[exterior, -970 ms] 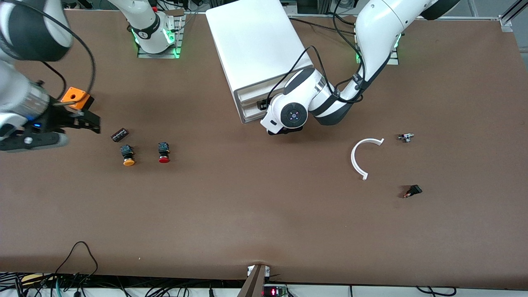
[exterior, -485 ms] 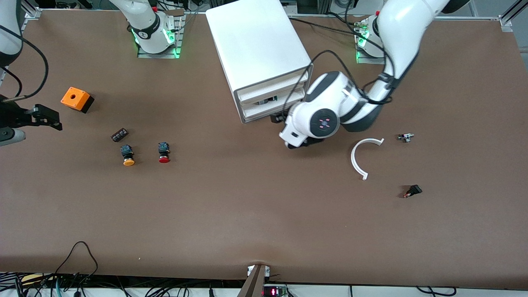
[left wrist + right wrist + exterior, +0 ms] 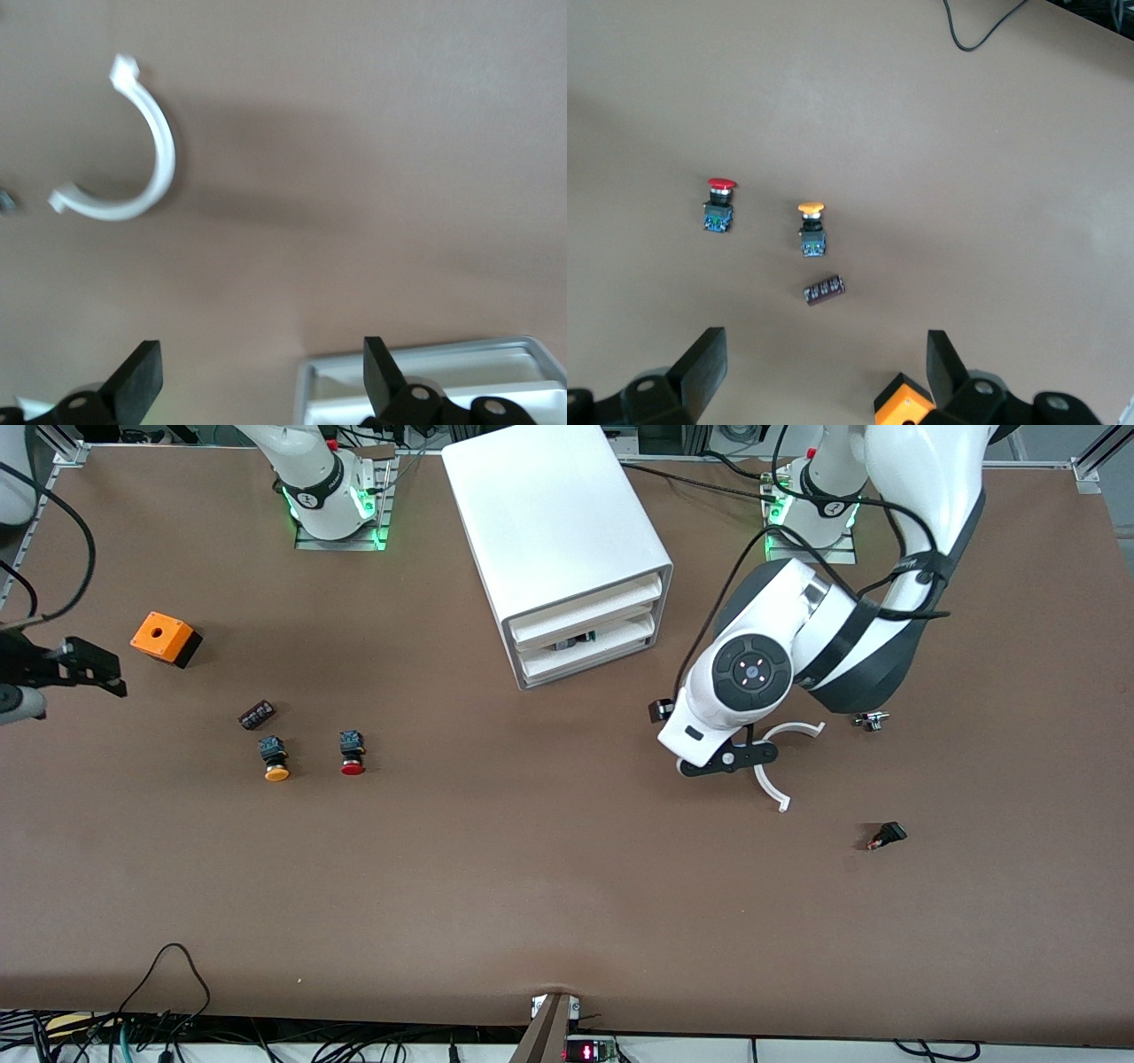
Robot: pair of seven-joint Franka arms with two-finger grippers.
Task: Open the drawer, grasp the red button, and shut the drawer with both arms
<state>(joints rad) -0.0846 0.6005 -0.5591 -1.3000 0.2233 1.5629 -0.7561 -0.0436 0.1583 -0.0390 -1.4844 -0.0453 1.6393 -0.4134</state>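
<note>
The white cabinet (image 3: 567,522) stands at the table's middle, close to the robots' bases. Its middle drawer (image 3: 592,640) sits about flush with the other two, with something dark in the slit below it. The red-capped button (image 3: 353,752) lies on the table toward the right arm's end, nearer the front camera than the cabinet; the right wrist view shows this button (image 3: 719,205) too. My left gripper (image 3: 696,737) hangs open and empty over the table beside the white arc (image 3: 772,765). My right gripper (image 3: 92,666) is open and empty at the table's edge, near the orange box (image 3: 163,638).
An orange-capped button (image 3: 275,760) and a small black chip (image 3: 257,714) lie beside the red one. A small metal part (image 3: 872,720) and a small black part (image 3: 887,835) lie toward the left arm's end. The cabinet's corner (image 3: 425,381) shows in the left wrist view.
My left arm has swung away from the cabinet's front to the white arc, uncovering the drawers. My right gripper has drawn back to the table's edge.
</note>
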